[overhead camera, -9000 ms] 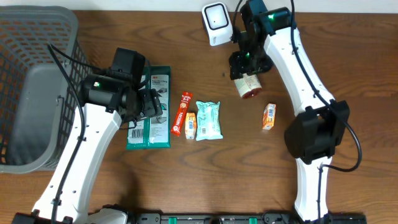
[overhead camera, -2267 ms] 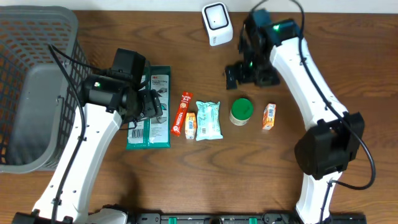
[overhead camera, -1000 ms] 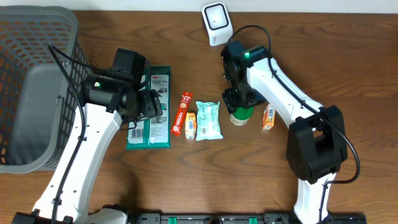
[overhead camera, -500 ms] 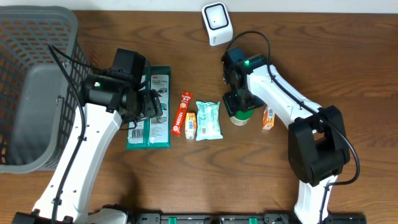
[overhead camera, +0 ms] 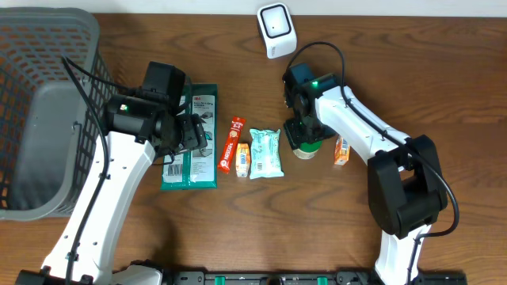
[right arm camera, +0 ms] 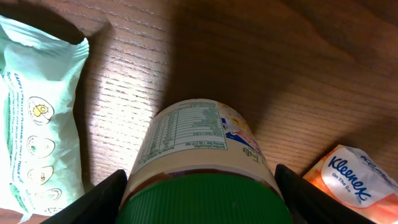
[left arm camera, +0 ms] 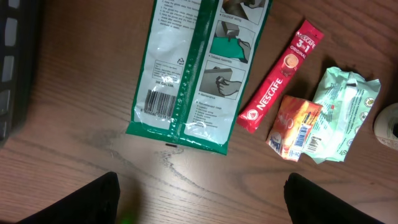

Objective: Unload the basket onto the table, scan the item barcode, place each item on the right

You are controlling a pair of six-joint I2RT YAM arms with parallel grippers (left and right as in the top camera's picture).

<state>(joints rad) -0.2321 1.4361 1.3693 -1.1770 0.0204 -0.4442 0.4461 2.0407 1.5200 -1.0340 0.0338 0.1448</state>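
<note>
A jar with a green lid (overhead camera: 308,149) and a cream label stands upright on the table, right of the pale green pack. My right gripper (overhead camera: 303,136) has come down on it from above. In the right wrist view the jar (right arm camera: 199,140) fills the gap of that gripper (right arm camera: 202,202), and both black fingers (right arm camera: 102,199) stand on either side of the lid, not yet gripping. The white scanner (overhead camera: 275,30) stands at the table's back edge. My left gripper (left arm camera: 202,199) hangs open over the green packet (left arm camera: 193,68), holding nothing.
A Nescafe stick (overhead camera: 232,144), a small orange packet (overhead camera: 242,159) and a pale green wipes pack (overhead camera: 266,153) lie in a row left of the jar. An orange Kleenex pack (overhead camera: 342,148) lies at its right. A grey basket (overhead camera: 47,111) fills the left side.
The right gripper has settled lower over the jar and its fingers have opened a little wider. The left arm has not moved.
</note>
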